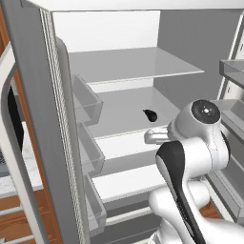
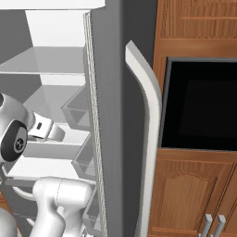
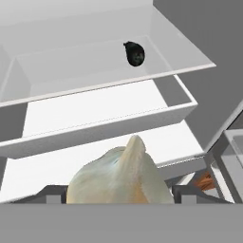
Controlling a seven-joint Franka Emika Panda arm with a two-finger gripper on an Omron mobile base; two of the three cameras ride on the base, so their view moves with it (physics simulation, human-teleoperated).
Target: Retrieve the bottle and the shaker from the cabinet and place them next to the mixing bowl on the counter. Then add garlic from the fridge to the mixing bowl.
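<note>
Garlic (image 3: 121,175), a pale papery bulb with a pointed tip, close up at the bottom of the hand view, sitting between the two dark fingertips (image 3: 51,194) of the hand (image 3: 118,195). Grasped, by the look of it: jaws spread wide around the bulb, one tip showing at each flank. Beyond the bulb, the open fridge (image 1: 181,28): a clear glass shelf (image 3: 190,61) up top, a white drawer (image 3: 109,128) below it, and a small dark object (image 3: 135,53) (too small to name) resting on the shelf well apart from the garlic.

In the left base view, white arm reaching into the fridge interior, wrist at the level of the middle shelves, same dark object (image 1: 150,115) lying on the shelf just past it. Door bins (image 1: 86,102) stacked along the open left door. In the right base view, edge of the right fridge door (image 2: 107,115) and its long pale handle (image 2: 149,125), with wooden cabinets (image 2: 194,199) and a dark oven window (image 2: 203,104) beyond.

Likely step: carrying the garlic out toward the mixing bowl. To do well: keep the grip steady, since a round bulb in papery skin may roll or slip; draw straight back out of the fridge, low enough to miss the shelf edge above and clear of the drawer front and door bins; swing sideways only once past the doors.
</note>
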